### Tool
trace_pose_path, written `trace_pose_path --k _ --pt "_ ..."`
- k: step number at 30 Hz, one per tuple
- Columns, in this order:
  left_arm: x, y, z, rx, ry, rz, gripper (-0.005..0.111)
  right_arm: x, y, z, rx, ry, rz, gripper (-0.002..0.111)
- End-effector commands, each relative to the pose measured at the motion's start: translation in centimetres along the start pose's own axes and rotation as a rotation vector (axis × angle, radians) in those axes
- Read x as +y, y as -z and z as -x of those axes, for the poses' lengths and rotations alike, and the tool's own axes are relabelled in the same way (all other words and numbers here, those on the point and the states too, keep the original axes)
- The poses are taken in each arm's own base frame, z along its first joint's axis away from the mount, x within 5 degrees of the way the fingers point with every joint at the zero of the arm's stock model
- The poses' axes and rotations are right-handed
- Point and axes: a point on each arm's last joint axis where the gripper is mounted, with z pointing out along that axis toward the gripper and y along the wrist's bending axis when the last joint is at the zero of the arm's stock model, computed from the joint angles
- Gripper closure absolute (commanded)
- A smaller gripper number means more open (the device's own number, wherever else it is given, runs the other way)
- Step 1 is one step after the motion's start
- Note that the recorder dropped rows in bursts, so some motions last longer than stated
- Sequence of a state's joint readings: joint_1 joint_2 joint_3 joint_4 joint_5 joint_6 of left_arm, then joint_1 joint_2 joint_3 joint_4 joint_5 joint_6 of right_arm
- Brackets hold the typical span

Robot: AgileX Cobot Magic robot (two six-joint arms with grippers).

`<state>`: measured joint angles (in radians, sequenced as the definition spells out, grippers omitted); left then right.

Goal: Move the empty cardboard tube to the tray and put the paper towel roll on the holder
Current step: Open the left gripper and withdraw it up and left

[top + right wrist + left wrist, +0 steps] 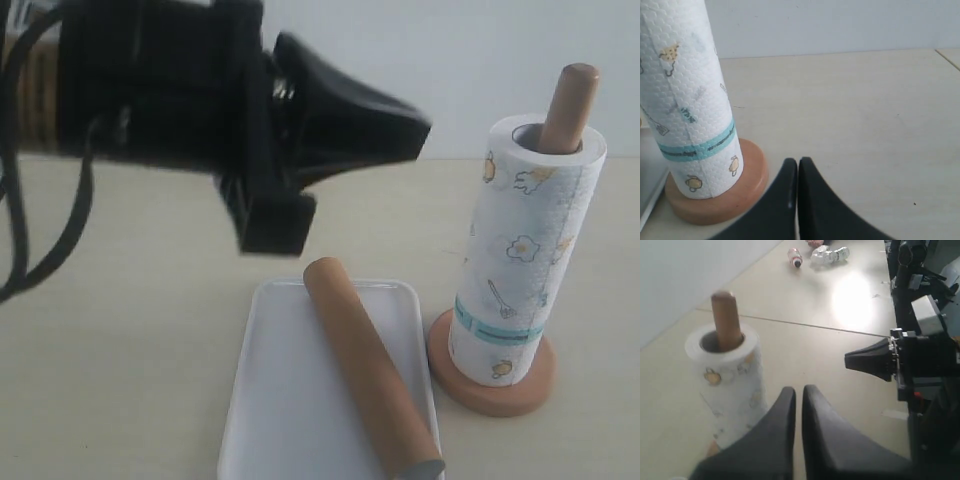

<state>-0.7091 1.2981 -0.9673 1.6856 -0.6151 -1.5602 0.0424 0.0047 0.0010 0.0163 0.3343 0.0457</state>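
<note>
The paper towel roll [525,265] stands upright on the holder [492,388], whose post tip [570,100] pokes out of the core. The brown cardboard tube [368,368] lies diagonally in the white tray [280,400]. My left gripper [415,128] hovers above the table's left half, shut and holding nothing; in the left wrist view its gripper [799,392] points past the roll [730,375]. My right gripper [798,165] is shut and empty, just beside the holder's base [715,200] and the roll [690,100]; it does not show in the exterior view.
A pale wall runs behind the beige table. In the left wrist view the other arm's black body [920,360] stands across the table, and bottles [827,254] lie on another tabletop beyond the table edge.
</note>
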Motion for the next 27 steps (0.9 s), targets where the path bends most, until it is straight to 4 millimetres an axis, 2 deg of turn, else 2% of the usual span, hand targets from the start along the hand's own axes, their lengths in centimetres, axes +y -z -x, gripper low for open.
trace_pose_path --k 1,7,15,17,20,23,27 --pt "-2.1 1.8 -2.6 -0.009 0.085 -0.040 0.103 0.0 0.0 0.1 -0.008 0.001 -0.003 0.108" --pt "-3.7 2.6 -5.5 0.047 0.131 -0.115 0.103 0.0 0.0 0.1 -0.008 0.001 -0.003 0.108" --pt "-4.2 2.9 -5.7 0.059 0.107 -0.158 0.103 0.0 0.0 0.1 -0.008 0.001 -0.003 0.108" --pt "-4.4 4.0 -5.0 0.044 0.065 -0.138 0.103 0.0 0.0 0.1 -0.008 0.001 -0.003 0.108" --pt "-5.1 6.2 -3.8 0.003 0.092 -0.098 0.103 0.0 0.0 0.1 -0.008 0.001 -0.003 0.108" --pt "-6.0 9.0 -2.4 -0.074 0.134 -0.030 0.103 0.0 0.0 0.1 -0.008 0.001 -0.003 0.108" --pt "-7.6 12.9 -1.7 -0.229 0.173 0.113 0.103 0.0 0.0 0.1 -0.008 0.001 -0.003 0.108"
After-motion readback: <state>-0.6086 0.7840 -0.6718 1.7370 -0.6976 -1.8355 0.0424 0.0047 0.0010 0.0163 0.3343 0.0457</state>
